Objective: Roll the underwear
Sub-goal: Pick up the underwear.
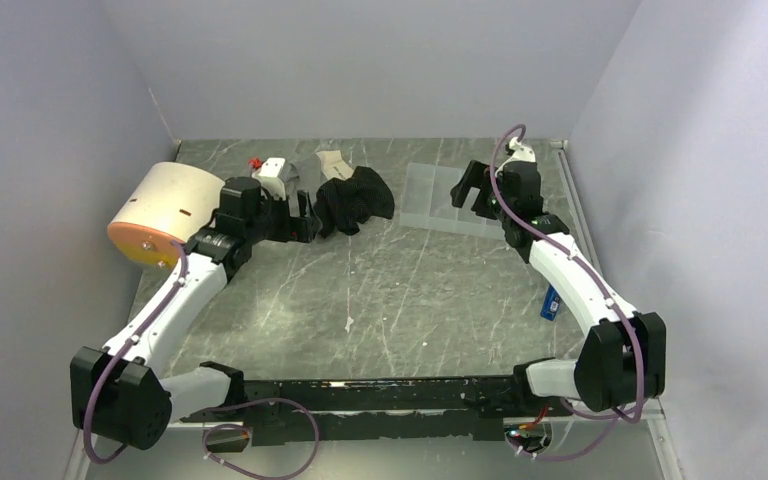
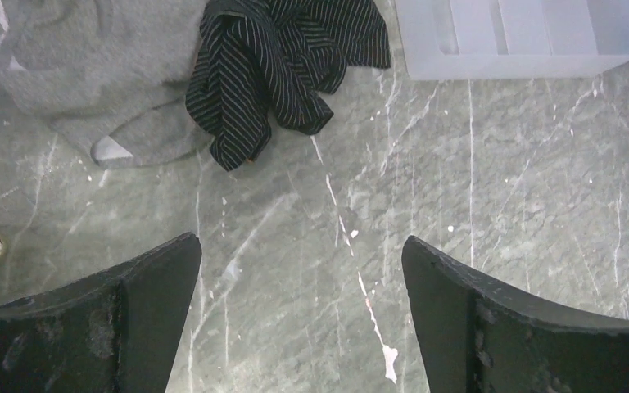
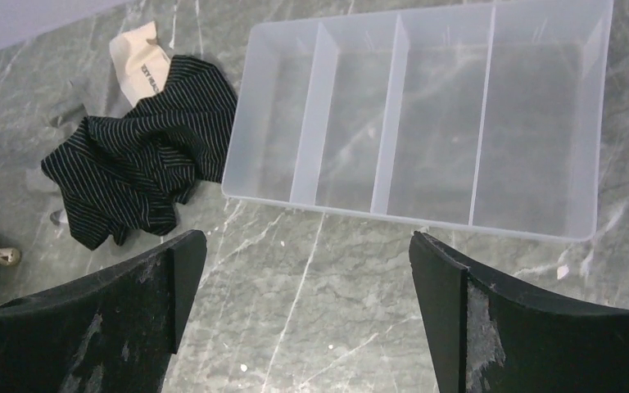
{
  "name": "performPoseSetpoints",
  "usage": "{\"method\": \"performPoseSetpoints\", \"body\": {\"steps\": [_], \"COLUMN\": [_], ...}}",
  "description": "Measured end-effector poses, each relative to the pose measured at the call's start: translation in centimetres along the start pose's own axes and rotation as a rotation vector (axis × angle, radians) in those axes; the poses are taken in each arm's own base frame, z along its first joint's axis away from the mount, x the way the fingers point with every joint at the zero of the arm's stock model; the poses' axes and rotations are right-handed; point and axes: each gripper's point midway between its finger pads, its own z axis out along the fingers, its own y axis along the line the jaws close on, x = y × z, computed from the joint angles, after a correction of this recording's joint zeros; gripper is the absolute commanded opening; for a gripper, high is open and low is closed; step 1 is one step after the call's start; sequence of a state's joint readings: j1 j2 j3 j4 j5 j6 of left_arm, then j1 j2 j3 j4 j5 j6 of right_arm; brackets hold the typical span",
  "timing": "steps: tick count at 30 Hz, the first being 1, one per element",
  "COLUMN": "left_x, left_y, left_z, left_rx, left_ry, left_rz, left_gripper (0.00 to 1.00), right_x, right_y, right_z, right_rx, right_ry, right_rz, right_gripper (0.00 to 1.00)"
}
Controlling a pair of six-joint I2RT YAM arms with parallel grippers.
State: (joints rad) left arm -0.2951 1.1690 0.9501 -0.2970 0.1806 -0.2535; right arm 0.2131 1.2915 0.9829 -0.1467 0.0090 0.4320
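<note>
The underwear (image 1: 356, 199) is a crumpled black pinstriped heap with a cream waistband (image 1: 332, 161), lying at the back middle of the marble table. It shows in the left wrist view (image 2: 282, 70) and in the right wrist view (image 3: 143, 168). My left gripper (image 1: 305, 218) is open and empty, just left of the heap and close to it, over bare table (image 2: 299, 278). My right gripper (image 1: 472, 188) is open and empty, over the clear divided tray (image 1: 450, 198), to the right of the heap (image 3: 303, 270).
The clear plastic tray (image 3: 426, 123) has several compartments and sits right of the underwear. A cream and orange cylinder (image 1: 160, 212) lies at the back left. A small white object with a red part (image 1: 268, 172) is mounted on the left gripper. A blue item (image 1: 550, 302) lies by the right arm.
</note>
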Motion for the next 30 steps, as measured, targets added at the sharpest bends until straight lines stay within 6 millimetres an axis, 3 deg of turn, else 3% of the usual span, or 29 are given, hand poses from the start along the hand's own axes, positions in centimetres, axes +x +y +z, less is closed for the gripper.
{"method": "performPoseSetpoints", "body": {"steps": [6,13,18,23,26,30], "left_x": [0.8,-0.4,0.7,2.5,2.9,3.1], "left_y": [0.0,0.0,0.6,1.2,1.4,1.3], "left_z": [-0.6,-1.2,-1.0,-0.7,-0.7,-0.5], "left_rx": [-0.004,-0.014,-0.037,-0.055,-0.061,-0.054], "left_ry": [-0.006,-0.06,-0.052,-0.015,-0.006,0.0], "left_rz": [-0.021,-0.016,-0.033,-0.055,-0.057,-0.06], "left_gripper": [0.98,0.98,0.98,0.98,0.98,0.97], "right_x": [1.0,4.9,10.5,14.6,16.1,17.0], "right_y": [1.4,4.3,6.4,9.4,9.7,7.8], "right_z": [0.0,0.9,2.7,3.4,4.7,7.2], "right_rx": [-0.094,-0.278,-0.273,-0.285,-0.255,-0.148], "right_ry": [0.032,0.16,0.329,0.427,0.46,0.471], "right_rz": [0.007,0.022,-0.036,-0.107,-0.123,-0.134], "right_gripper": [1.0,0.98,0.98,0.98,0.99,1.0]}}
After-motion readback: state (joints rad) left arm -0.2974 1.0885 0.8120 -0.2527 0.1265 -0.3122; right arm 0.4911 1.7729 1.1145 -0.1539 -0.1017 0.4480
